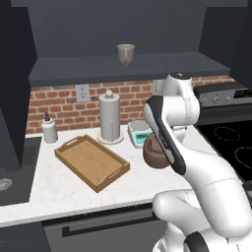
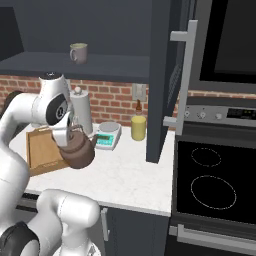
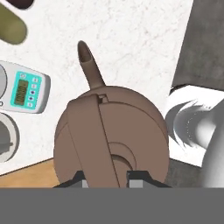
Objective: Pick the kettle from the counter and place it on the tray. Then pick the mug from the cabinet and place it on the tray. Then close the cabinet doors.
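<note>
Step 1 underway: gripper [image 3: 106,177] pinching kettle [image 2: 78,150] handle, lifted off counter [image 2: 125,175]; next, carry over tray [image 1: 91,161], lower.

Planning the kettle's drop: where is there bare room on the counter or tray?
The light-brown wooden tray is bare inside. The white marbled counter is free between the stove and the tray. Crowded along the brick wall: paper-towel holder, white scale.

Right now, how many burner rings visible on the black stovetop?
2 in the right base view: a smaller far ring and a larger near ring, both on the black glass stovetop right of the white marbled counter. More may be cropped off-frame.
</note>
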Tool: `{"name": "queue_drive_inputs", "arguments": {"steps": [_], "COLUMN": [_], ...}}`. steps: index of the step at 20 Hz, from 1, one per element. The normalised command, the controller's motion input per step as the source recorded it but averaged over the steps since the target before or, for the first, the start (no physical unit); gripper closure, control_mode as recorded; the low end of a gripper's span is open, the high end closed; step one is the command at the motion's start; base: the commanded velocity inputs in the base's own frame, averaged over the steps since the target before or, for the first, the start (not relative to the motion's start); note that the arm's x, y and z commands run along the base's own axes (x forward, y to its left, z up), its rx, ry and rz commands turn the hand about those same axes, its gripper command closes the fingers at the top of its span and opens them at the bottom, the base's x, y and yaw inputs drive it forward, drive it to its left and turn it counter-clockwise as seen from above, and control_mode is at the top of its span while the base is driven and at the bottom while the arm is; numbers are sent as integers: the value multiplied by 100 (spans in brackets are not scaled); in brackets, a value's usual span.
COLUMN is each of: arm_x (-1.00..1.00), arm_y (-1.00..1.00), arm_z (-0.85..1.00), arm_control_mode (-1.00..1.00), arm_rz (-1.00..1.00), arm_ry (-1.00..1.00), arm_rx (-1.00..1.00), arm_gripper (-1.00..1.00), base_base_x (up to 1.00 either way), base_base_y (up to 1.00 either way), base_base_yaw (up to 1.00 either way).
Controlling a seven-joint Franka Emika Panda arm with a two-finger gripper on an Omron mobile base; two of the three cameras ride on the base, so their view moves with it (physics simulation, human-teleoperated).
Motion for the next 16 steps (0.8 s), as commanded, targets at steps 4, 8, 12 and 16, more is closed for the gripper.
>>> {"name": "queue_drive_inputs", "arguments": {"steps": [4, 8, 12, 16], "arm_x": [0, 7, 18, 19], "arm_y": [78, 71, 66, 71], "arm_z": [20, 7, 0, 0], "arm_control_mode": [-100, -100, -100, -100], "arm_rz": [16, 19, 18, 17], "arm_ry": [-3, 0, 0, 0], "arm_rx": [-1, 0, 0, 0], "arm_gripper": [100, 100, 100, 100], "base_base_x": [0, 0, 0, 0], "base_base_y": [0, 0, 0, 0], "base_base_yaw": [0, 0, 0, 0]}}
